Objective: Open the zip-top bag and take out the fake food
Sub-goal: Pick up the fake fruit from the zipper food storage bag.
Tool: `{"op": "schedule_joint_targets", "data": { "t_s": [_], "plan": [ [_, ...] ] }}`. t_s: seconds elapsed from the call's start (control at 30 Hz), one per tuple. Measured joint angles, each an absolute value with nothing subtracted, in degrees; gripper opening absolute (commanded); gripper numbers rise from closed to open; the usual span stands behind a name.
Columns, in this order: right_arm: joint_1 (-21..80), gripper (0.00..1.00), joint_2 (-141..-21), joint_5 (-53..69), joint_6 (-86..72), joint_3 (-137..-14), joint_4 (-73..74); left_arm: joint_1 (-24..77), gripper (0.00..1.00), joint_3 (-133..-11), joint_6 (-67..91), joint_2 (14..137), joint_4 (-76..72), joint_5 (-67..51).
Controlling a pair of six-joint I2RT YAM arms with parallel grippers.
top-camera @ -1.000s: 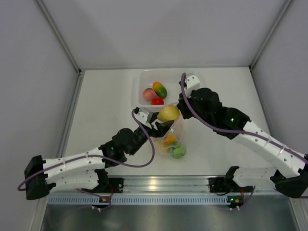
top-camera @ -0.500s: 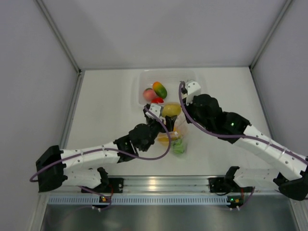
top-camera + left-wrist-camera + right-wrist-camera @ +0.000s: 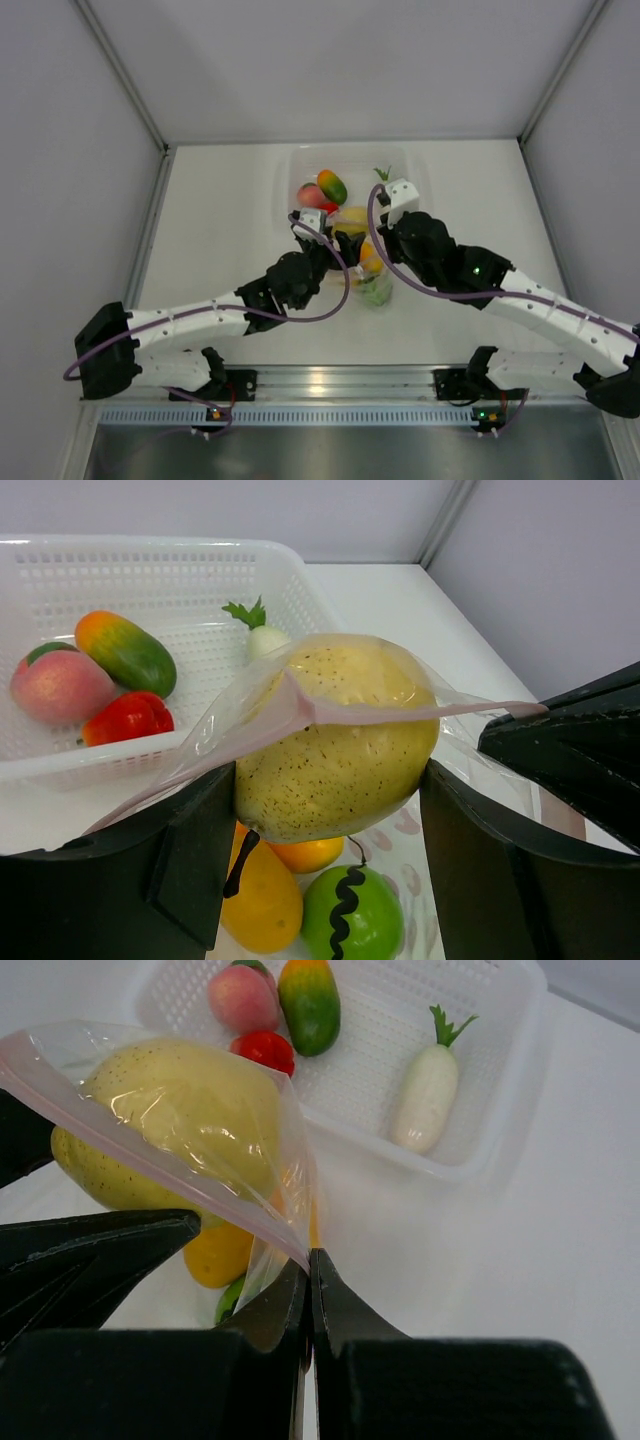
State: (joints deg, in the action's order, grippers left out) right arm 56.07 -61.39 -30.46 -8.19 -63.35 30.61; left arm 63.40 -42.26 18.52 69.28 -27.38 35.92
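Pear grabbed at bag mouth
Left gripper [image 3: 330, 810] clamps pear [image 3: 335, 745] (speckled yellow); right gripper [image 3: 308, 1290] pinches bag [image 3: 180, 1150] edge.

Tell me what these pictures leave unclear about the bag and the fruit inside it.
- Top view: the zip-top bag lies mostly under both arms; its contents can't be counted.
- Left wrist view: the left gripper flanks the yellow pear; contact is unclear.
- Right wrist view: the right gripper covers the bag's lower part.

One zip-top bag [image 3: 190, 1160], one basket [image 3: 500, 1080], and eight fake fruits and vegetables [image 3: 335, 735].
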Motion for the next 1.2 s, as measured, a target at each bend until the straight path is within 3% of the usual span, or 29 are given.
{"op": "schedule_joint_targets", "data": {
  "t_s": [0.53, 0.97, 1.2],
  "plan": [
    [57.7, 0.0, -61.9, -35.6, -12.0, -62.2, 25.1, 62.6, 0.0, -39.1, 28.4, 62.5, -23.5, 27.9],
    [55.9, 0.0, -63.0, -28.2, -12.2, -62.2, 23.5, 61.5, 0.0, -35.5, 28.3, 57.2, -22.5, 19.9],
    [52.8, 0.0, -63.1, -17.9, -12.7, -62.2, 23.6, 61.2, 0.0, -29.3, 25.9, 53.3, -27.4, 18.3]
  ]
}}
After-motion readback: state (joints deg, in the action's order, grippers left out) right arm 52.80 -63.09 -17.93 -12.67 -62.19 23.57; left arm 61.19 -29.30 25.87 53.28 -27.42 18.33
